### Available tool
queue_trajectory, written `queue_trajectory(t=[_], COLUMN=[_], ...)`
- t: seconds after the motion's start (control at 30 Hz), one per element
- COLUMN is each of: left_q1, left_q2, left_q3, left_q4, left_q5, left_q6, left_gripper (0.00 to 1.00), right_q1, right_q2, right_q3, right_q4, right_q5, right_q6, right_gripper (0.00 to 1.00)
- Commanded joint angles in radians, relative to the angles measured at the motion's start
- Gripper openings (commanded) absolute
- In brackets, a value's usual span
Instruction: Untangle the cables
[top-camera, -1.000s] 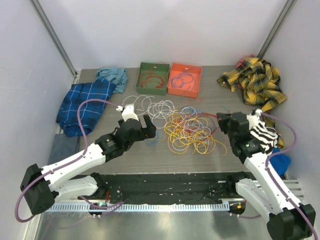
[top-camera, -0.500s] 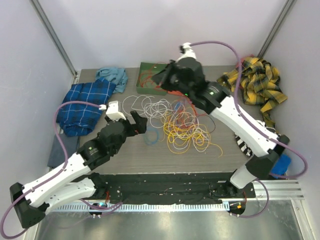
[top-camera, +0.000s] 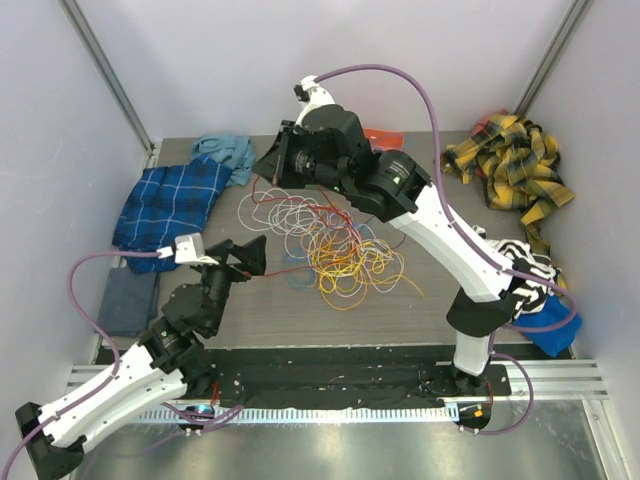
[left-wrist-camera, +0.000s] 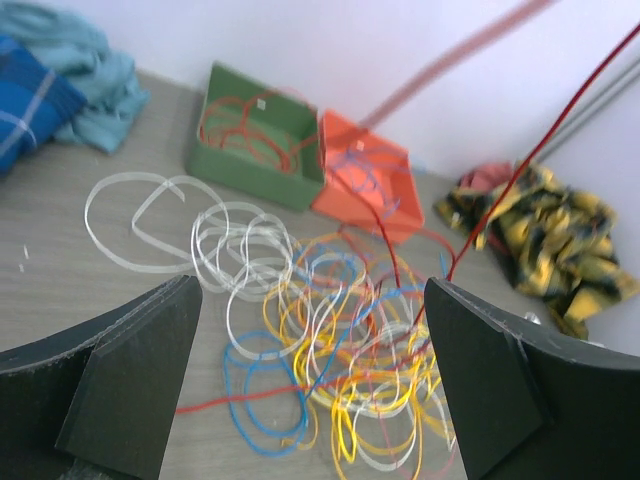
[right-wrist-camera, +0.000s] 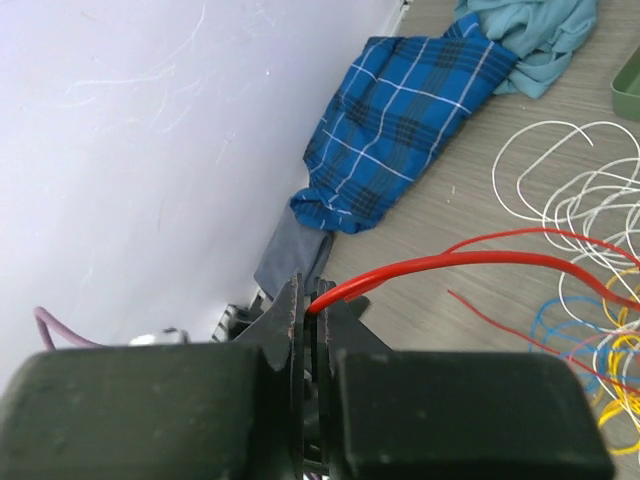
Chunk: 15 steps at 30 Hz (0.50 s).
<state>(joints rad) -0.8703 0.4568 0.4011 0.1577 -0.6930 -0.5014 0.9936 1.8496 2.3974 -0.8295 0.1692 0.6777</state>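
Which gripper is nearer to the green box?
Right. The right gripper hangs above the green box; the left gripper is on the near side of the cables.

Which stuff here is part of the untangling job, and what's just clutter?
Job: cable pile; red cable, pinched in the right jaws; green box and orange box, both holding cables.
Lying about: blue plaid cloth, teal cloth, yellow plaid cloth, striped cloth, grey cloth.
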Motion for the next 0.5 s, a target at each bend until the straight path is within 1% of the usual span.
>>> queue_trajectory(t=[0.0,0.1,0.17,0.23,0.27,0.37,0.4,0.47], left_q1=[-0.004,-0.004,-0.004,-0.004,-0.004,-0.003,-0.002,-0.002], left_q2=[-0.027,0.043,0.080,0.126,0.143,0.230,0.255,0.328], left_q3=[0.002,0.013,0.012,0.007,0.005,0.007,0.013,0.037], left_q4=[0.187,0.258,0.331,0.382,0.426,0.489,0.514,0.542], left_q5=[-0.057,-0.043,-0.068,-0.060,-0.037,0.009,0.013,0.000], left_q6=[0.109,0.176,0.230,0.262,0.294,0.356,0.395,0.420], left_gripper=[1.00,1.00,1.00,1.00,1.00,1.00,1.00,1.00], right_q1=[0.005,0.030,0.042,0.048,0.051,0.051,0.053,0.051], right_q2=[-0.084,-0.125,-0.145,-0.177,-0.190,-0.225,-0.234,-0.256], right_q3=[-0.016,-0.098,-0.151,-0.193,-0.204,-0.245,-0.254,-0.280], right_q4=[-0.022,0.004,0.024,0.030,0.033,0.041,0.043,0.050], right_q5=[-0.028,-0.040,-0.040,-0.036,-0.036,-0.037,-0.039,-0.042], right_q6=[-0.026,-0.024,-0.020,-0.017,-0.014,-0.007,-0.004,0.000], right_gripper=[0.01,0.01,0.01,0.01,0.01,0.01,0.01,0.01])
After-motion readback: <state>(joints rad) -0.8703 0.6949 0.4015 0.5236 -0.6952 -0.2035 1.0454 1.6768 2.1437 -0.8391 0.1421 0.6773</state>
